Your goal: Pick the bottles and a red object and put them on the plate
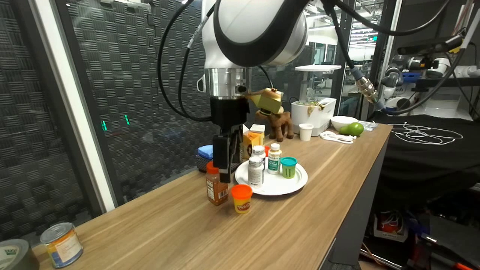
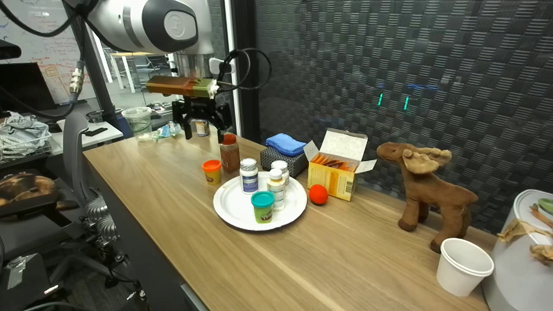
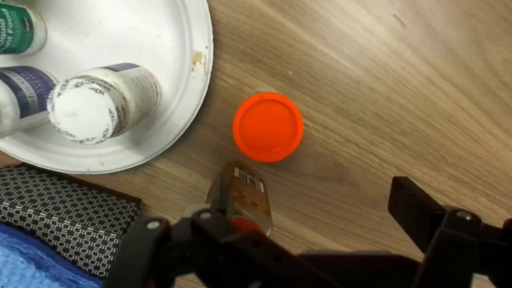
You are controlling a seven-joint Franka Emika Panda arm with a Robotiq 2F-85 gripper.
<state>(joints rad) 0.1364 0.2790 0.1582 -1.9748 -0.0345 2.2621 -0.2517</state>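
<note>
The white plate (image 1: 288, 187) carries a white bottle (image 1: 255, 174), a second white bottle (image 2: 281, 167), a green-labelled bottle (image 1: 274, 161) and a green tub with a teal lid (image 2: 262, 209). An orange-capped spice bottle (image 1: 216, 189) and a yellow tub with an orange-red lid (image 1: 242, 198) stand upright on the table beside the plate. The tub's lid (image 3: 268, 127) shows fully in the wrist view. A red ball (image 2: 318, 194) lies just off the plate. My gripper (image 2: 204, 134) is open and empty, above the table; one finger overlaps the spice bottle (image 3: 250, 192) in the wrist view (image 3: 308, 188).
A patterned box with a blue cloth (image 2: 285, 151), an open yellow carton (image 2: 335, 172) and a plush moose (image 2: 427, 190) stand along the glass wall. White cups (image 2: 464, 265) stand beyond. A can (image 1: 62, 243) and tape roll (image 1: 17, 255) are at the opposite end.
</note>
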